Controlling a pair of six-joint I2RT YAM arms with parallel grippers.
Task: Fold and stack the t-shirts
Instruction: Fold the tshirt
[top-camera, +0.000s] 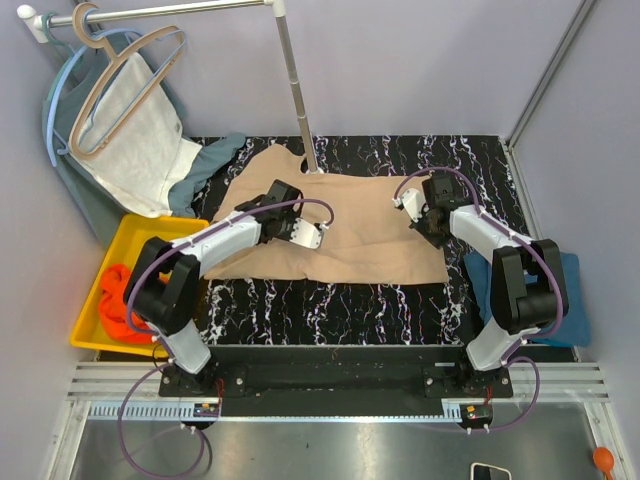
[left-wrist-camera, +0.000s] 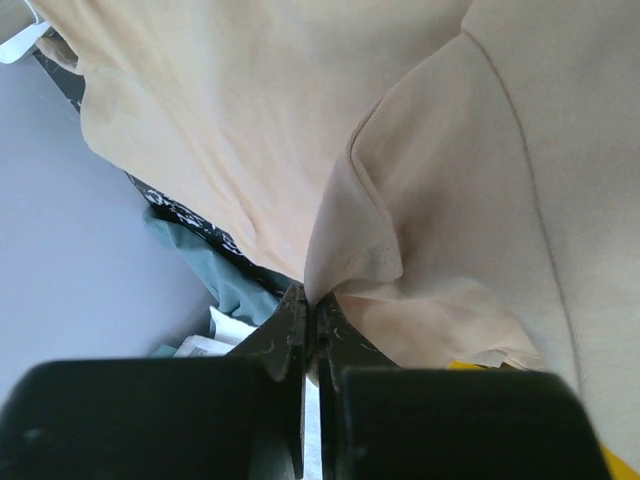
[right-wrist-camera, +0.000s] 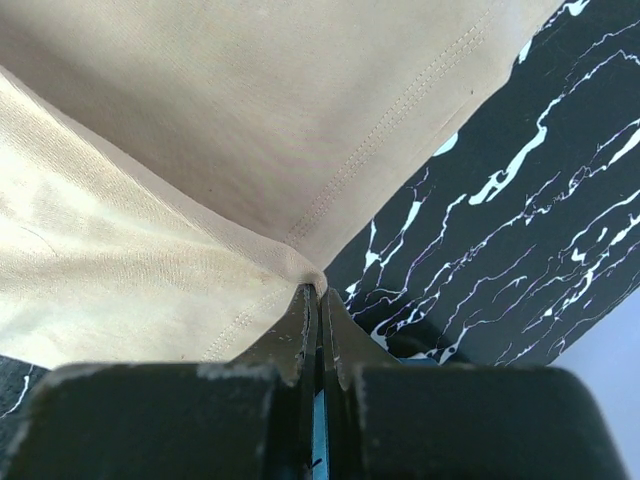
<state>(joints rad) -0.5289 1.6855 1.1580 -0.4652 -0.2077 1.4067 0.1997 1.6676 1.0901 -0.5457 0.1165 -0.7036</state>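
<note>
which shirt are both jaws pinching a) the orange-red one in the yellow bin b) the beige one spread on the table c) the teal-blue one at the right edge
b, the left jaws and right jaws are each shut on the beige shirt spread on the table.

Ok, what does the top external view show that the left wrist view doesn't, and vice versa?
Only top external: the right gripper near the beige t-shirt's right edge, the teal-blue t-shirt at the black marbled table's right edge, and the orange-red t-shirt in the yellow bin. Only left wrist: the left gripper's jaws shut on a pinched fold of beige fabric. Both: the beige t-shirt lying on that table.
</note>
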